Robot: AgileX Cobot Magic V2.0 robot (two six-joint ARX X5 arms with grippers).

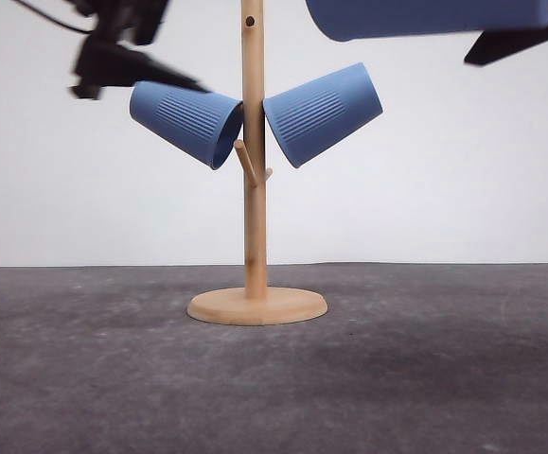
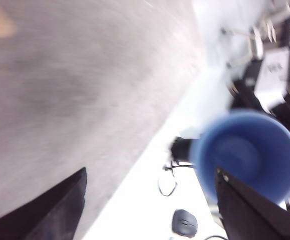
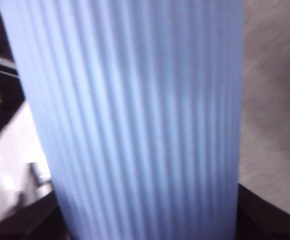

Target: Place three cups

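Two cups hang on the wooden stand point(image 1: 254, 189), one at nine o'clock point(image 1: 186, 121), one at three o'clock point(image 1: 323, 113). The third cup point(image 1: 434, 17) lies horizontal at one o'clock, clenched in the right tool point(image 1: 515, 43); left tool point(image 1: 113, 57) released beside the nine o'clock cup

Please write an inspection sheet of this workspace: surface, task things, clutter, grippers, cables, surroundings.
Surface: dark grey matte table, bare around the stand.
Job's things: two light-blue ribbed plastic cups hang tilted on the wooden pegged stand; the third cup is held high, lying sideways.
Clutter: nothing seen.
Grippers: left gripper open beside the left cup; right gripper shut on the third cup.
Cables: black cable near the left arm.
Surroundings: plain white wall.
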